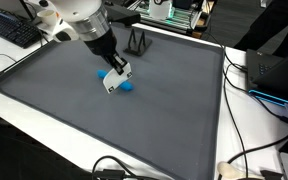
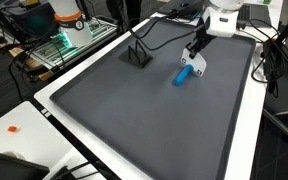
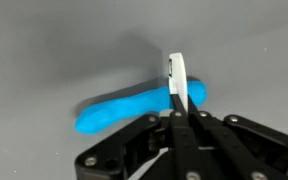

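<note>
A blue elongated object (image 3: 119, 110) lies flat on the dark grey mat (image 1: 144, 125); it shows in both exterior views (image 1: 125, 87) (image 2: 185, 76). My gripper (image 3: 178, 78) is shut, its two black fingers (image 3: 177, 70) holding a thin, flat white tool between them. The tool's tip stands over the right part of the blue object, close above or touching it; I cannot tell which. In both exterior views the gripper (image 1: 115, 79) (image 2: 195, 66) points down at the object's end.
A small black stand (image 1: 136, 42) (image 2: 136, 56) sits at the mat's far edge. White table border (image 2: 246, 130) rings the mat. Cables (image 1: 246, 150), a keyboard (image 1: 9, 30) and lab gear (image 2: 64, 35) lie around it.
</note>
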Controlling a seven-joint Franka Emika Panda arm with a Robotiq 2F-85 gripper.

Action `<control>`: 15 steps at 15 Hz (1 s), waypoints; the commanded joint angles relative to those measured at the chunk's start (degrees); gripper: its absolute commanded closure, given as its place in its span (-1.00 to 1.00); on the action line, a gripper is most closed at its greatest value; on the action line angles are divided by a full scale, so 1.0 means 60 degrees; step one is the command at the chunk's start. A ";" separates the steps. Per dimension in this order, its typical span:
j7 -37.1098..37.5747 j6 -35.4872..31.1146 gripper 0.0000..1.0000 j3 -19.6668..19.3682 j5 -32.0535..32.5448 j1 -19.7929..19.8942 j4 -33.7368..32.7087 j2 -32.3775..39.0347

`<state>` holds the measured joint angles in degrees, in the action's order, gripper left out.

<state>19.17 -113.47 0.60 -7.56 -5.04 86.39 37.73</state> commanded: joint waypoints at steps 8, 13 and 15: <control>-0.0284 0.0126 0.98 -0.0245 0.0650 -0.0018 0.0490 -0.0953; -0.0680 -0.0022 0.98 -0.0230 0.0933 -0.0009 0.0638 -0.0805; -0.0742 -0.0018 0.98 -0.0220 0.1011 -0.0008 0.0691 -0.0761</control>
<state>16.00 -113.04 -0.60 -2.58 -5.06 88.92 33.42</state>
